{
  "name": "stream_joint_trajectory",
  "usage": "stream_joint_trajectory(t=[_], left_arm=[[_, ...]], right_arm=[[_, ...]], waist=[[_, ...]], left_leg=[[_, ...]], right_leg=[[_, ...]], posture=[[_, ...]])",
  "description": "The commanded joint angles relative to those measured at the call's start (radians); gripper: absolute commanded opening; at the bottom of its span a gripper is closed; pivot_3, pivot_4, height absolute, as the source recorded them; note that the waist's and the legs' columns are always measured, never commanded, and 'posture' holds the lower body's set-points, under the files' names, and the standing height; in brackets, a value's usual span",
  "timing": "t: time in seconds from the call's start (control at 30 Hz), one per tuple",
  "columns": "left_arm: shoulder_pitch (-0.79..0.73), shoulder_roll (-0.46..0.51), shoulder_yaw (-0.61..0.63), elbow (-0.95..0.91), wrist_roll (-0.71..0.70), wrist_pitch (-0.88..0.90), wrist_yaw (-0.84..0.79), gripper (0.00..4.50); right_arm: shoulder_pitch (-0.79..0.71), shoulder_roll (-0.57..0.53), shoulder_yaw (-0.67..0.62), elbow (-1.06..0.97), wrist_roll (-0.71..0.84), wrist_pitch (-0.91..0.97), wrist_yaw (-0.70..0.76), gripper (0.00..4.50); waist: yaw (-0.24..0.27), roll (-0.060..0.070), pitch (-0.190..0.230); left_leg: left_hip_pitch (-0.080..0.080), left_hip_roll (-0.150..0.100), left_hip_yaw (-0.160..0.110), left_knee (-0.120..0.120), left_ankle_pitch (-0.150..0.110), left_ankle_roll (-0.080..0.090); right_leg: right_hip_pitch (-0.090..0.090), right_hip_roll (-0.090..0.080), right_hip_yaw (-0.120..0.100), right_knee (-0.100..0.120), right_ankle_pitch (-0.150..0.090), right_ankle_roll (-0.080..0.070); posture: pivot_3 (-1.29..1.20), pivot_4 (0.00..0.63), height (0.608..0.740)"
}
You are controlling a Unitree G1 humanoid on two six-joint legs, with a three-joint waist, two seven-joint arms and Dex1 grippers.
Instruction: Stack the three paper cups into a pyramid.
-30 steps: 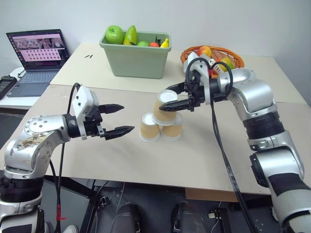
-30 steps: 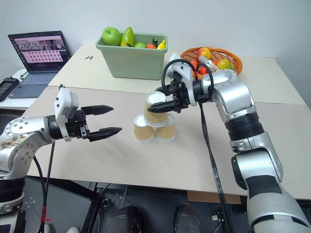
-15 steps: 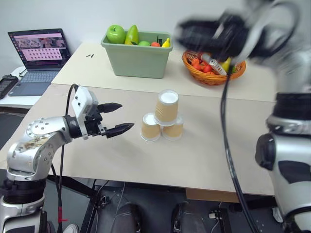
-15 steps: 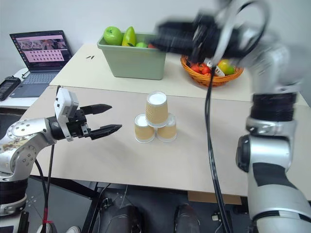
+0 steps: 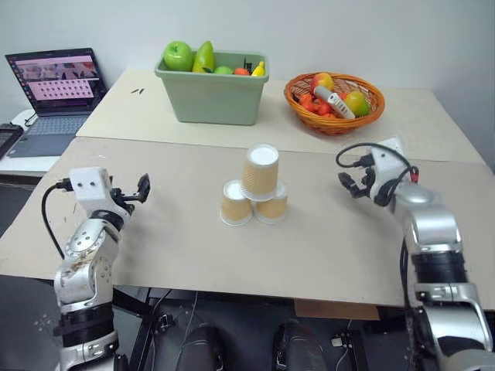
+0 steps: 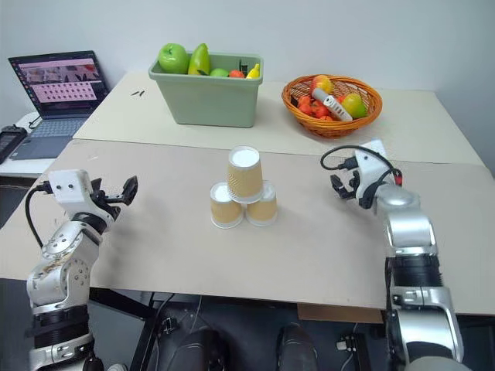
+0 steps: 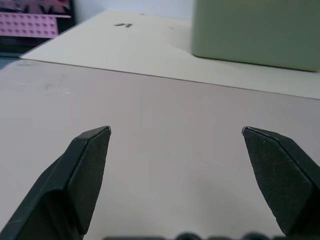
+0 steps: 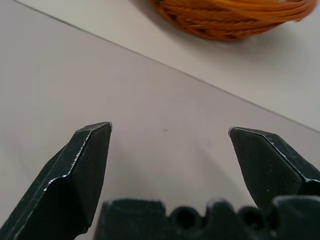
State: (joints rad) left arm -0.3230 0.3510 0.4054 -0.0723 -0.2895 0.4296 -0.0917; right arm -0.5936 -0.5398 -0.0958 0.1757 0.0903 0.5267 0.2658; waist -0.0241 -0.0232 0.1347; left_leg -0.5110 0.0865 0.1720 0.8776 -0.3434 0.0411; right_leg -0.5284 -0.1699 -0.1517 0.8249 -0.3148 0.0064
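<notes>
Both arms sit low and wide apart over the surface (image 5: 325, 247). The left end effector (image 7: 175, 132) points level, fingers spread wide, empty. The right end effector (image 8: 170, 130) does the same, gaping and empty. Between them the pyramid (image 5: 254, 189) stands: two cups side by side, the third on top. Beyond it sit a green bin (image 5: 213, 93) and an orange basket (image 5: 334, 112).

Both eye views look forward and down from head height over the bench (image 5: 193, 255), from slightly offset positions; they share the cup pyramid (image 5: 254, 193), green bin (image 5: 213, 97), orange basket (image 5: 334, 104) and laptop (image 5: 50, 89). The left wrist view sits low and close over the bench, facing the green bin between its spread jaws. The right wrist view, equally near, faces the basket.
</notes>
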Motion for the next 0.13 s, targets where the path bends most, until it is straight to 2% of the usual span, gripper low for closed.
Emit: stream_joint_trajectory(t=[0.03,0.13], left_arm=[[-0.047,0.011,0.031,0.094,0.060,-0.129,0.069,4.50],[-0.074,0.016,0.029,0.168,0.086,-0.197,0.096,4.50]], right_arm=[[0.046,0.027,-0.053,0.010,-0.031,-0.156,-0.081,4.38],[0.076,0.069,-0.084,0.051,-0.024,-0.230,-0.121,4.38]], waist=[[0.002,0.000,0.000],[0.003,0.000,0.000]], left_leg=[[0.001,0.000,-0.001,0.000,0.000,0.000],[0.000,0.000,-0.001,0.001,0.000,0.000]], right_leg=[[0.001,0.000,0.000,0.000,0.000,0.000],[0.001,0.000,0.000,0.000,0.000,0.000]], posture=[[0.00,0.150,0.656],[0.00,0.150,0.656]])
